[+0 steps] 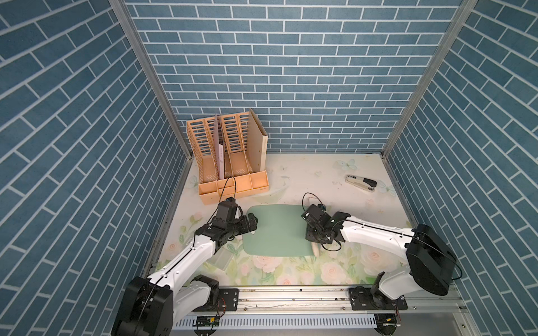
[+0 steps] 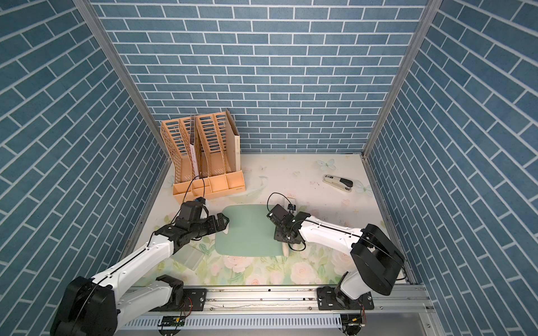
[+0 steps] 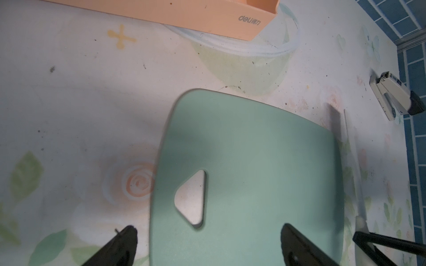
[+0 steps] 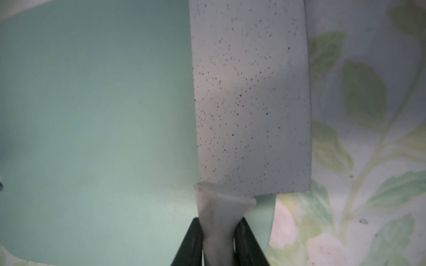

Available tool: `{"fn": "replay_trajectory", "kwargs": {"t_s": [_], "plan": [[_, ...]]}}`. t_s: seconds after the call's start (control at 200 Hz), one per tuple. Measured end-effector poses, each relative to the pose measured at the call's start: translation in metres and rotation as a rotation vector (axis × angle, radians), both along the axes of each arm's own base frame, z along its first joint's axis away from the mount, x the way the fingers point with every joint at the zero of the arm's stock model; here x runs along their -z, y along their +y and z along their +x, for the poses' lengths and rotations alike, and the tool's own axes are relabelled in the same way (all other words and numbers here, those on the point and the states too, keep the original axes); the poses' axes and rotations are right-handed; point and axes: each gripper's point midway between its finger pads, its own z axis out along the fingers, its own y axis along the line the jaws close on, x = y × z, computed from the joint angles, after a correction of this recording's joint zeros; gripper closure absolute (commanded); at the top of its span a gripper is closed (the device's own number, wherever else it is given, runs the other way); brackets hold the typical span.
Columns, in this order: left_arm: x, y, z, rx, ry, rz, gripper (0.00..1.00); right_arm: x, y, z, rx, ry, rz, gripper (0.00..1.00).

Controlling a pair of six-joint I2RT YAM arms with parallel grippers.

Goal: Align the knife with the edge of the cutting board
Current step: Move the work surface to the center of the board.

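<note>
Here, the right tool (image 4: 219,230) is clenched on the cream handle of the knife (image 4: 251,96). The knife's speckled whitish blade lies broad side up along the right-hand side of the cutting board (image 4: 92,115), partly over the green surface and partly past its edge above the floral tabletop (image 4: 368,115). Blade and board edge run roughly parallel; whether the blade rests on the board I cannot tell. The left tool (image 3: 208,229) is released, fingers spread wide and grasping nothing, at the opposite side of the board near its triangular hole (image 3: 192,198). A stapler (image 1: 361,183) lies well apart, toward the back right.
</note>
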Motion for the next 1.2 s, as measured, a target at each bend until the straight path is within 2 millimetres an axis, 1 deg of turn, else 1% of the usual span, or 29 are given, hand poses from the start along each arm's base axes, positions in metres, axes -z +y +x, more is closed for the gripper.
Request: {"fn": "replay_trajectory", "kwargs": {"t_s": [0.2, 0.34, 0.43, 0.53, 0.685, 0.825, 0.995, 1.095, 1.2], "plan": [[0.002, 0.001, -0.002, -0.003, 0.013, 0.002, 0.0, 0.01, 0.004, -0.025, -0.027, 0.031, -0.057, 1.0], [0.003, 0.001, -0.004, -0.003, 0.031, 0.007, 0.0, 0.011, 0.006, -0.033, -0.025, 0.03, -0.081, 1.0], [-0.001, 0.001, -0.002, -0.002, 0.037, 0.009, 0.0, 0.012, 0.009, -0.039, -0.031, 0.026, -0.088, 1.0], [-0.014, -0.001, 0.003, -0.001, 0.024, 0.011, 0.0, 0.017, 0.011, -0.045, -0.043, 0.024, -0.105, 1.0], [-0.048, -0.002, 0.019, 0.011, -0.039, 0.029, 0.0, 0.024, 0.013, -0.053, -0.057, 0.026, -0.132, 1.0], [-0.07, -0.002, 0.027, 0.035, -0.088, 0.062, 0.0, 0.026, 0.015, -0.058, -0.058, 0.022, -0.138, 1.0], [-0.103, 0.002, 0.037, 0.072, -0.181, 0.123, 0.0, 0.027, 0.019, -0.065, -0.057, 0.016, -0.136, 1.0], [-0.11, 0.007, 0.036, 0.077, -0.229, 0.146, 0.01, 0.026, 0.02, -0.067, -0.051, 0.015, -0.133, 1.0], [-0.112, 0.014, 0.026, 0.068, -0.266, 0.156, 0.0, 0.027, 0.018, -0.066, -0.035, 0.01, -0.133, 1.0]]}}
